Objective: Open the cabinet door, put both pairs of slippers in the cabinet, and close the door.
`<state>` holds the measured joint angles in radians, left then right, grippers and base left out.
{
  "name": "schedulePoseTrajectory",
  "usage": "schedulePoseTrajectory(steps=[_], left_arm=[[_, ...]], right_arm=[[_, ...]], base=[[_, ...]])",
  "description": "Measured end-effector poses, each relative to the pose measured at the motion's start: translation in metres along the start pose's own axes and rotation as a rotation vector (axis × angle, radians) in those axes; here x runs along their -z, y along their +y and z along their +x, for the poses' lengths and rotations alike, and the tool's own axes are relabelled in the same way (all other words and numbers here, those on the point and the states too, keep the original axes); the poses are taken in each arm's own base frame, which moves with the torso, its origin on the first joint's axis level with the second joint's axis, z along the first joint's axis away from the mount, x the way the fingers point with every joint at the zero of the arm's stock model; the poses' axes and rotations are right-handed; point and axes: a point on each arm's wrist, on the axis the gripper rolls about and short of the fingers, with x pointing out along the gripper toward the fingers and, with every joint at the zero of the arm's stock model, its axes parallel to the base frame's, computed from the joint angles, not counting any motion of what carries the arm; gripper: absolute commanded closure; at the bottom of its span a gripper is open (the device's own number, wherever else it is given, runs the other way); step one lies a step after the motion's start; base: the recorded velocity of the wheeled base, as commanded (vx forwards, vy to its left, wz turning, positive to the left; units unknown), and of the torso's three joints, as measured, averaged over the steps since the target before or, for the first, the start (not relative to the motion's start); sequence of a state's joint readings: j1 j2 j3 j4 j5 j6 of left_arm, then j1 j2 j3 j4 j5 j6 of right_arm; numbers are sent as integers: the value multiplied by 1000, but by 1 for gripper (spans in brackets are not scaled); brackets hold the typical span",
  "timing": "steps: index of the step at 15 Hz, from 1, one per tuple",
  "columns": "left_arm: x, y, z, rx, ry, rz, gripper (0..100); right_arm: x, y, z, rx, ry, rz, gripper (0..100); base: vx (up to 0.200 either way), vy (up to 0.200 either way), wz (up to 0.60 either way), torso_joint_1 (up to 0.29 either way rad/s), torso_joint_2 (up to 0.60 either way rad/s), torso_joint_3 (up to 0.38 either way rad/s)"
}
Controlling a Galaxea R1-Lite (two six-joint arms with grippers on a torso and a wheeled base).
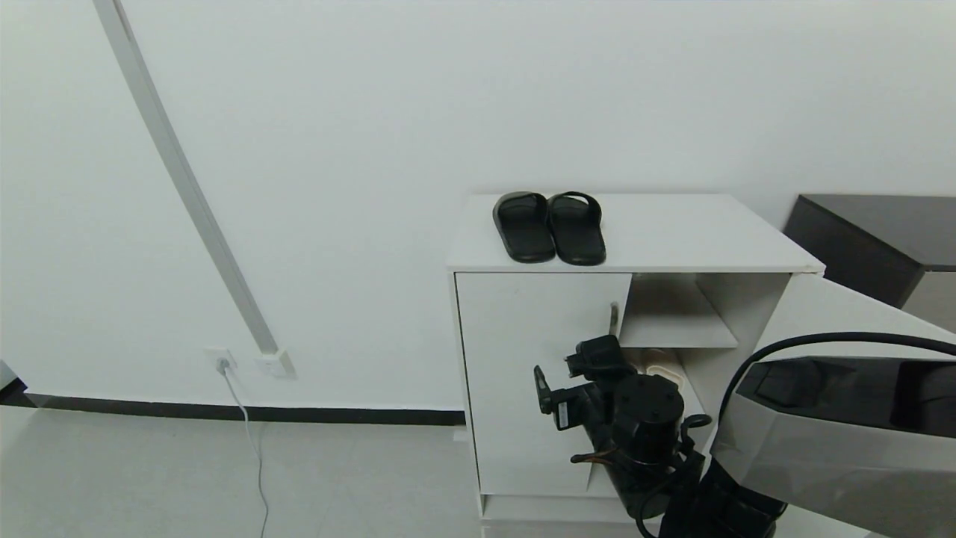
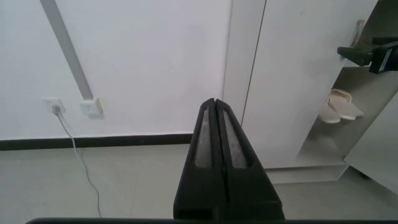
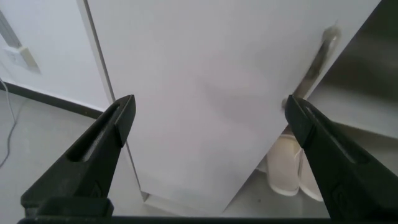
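As the right gripper [image 3: 210,112] hangs just in front of the closed white left door [image 1: 515,359], level with its slim metal handle [image 3: 317,59], its jaws are released wide and hold nothing. Also noted: left gripper [image 2: 214,109] sits low, left of the white two-door cabinet [image 1: 672,232], jaws clenched together on nothing. The right door [image 1: 844,314] is swung open. A pair of cream slippers [image 3: 289,171] lies on the lower shelf inside, past the handle edge. A pair of black slide slippers [image 1: 549,226] sits side by side on the cabinet top, toward its left, straps at the far end.

Judgement: one pair is stowed and the black pair is next. For a clean pick, raise the right arm clear of the door edge and handle first. Then come down over the two touching inner edges so both slippers lift as one. Avoid bumping the open door.
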<state>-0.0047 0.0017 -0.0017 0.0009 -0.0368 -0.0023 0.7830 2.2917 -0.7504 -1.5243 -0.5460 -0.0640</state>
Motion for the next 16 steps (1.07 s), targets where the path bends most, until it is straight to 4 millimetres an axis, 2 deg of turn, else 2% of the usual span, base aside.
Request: schedulePoseTrajectory(steps=[8, 16], left_arm=[[0, 0, 0, 0, 0, 1, 100], [0, 0, 0, 0, 0, 1, 100]], right_arm=[[1, 1, -2, -4, 5, -3, 0], [3, -1, -4, -5, 6, -18, 0]], base=[[0, 0, 0, 250, -568, -318], [0, 0, 0, 173, -366, -197]])
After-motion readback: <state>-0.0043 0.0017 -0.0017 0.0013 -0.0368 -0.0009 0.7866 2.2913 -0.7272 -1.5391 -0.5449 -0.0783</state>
